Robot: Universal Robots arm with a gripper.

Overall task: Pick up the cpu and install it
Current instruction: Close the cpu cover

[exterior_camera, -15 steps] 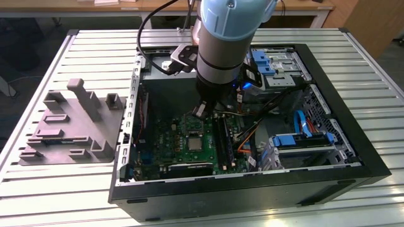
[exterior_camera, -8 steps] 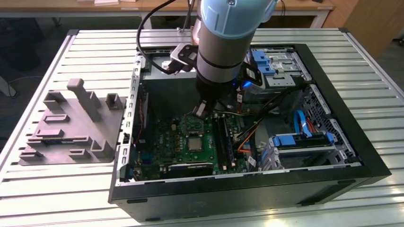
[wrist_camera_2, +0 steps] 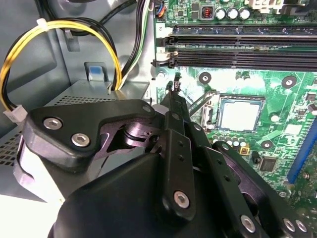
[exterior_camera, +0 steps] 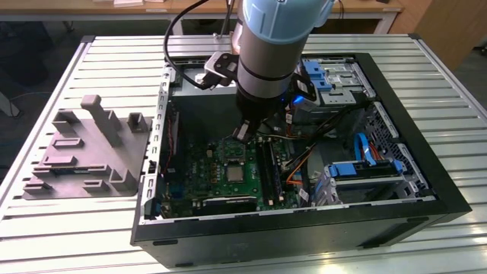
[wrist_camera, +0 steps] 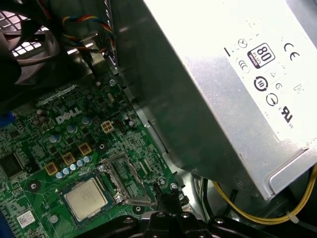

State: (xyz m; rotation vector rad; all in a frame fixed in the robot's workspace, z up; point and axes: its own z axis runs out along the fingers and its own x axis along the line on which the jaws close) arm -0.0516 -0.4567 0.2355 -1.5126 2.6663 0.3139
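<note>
Fingers pressed together, gripping nothing, hovering just beside the cpu, which sits in the motherboard socket

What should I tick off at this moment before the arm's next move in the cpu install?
1. The cpu is in the motherboard socket with its metal top exposed: ok.
2. The cpu is seated flat and fully home: cannot tell.
3. The end effector is shut and carries nothing, with its tips beside the socket and not on the cpu: ok.
4. The socket's metal frame is closed over the cpu: not ok, it looks swung open beside the chip.
5. The yellow cables are clear of the socket: ok.
6. The grey tray outside the case holds no chip: ok, as far as the exterior view shows.
</note>
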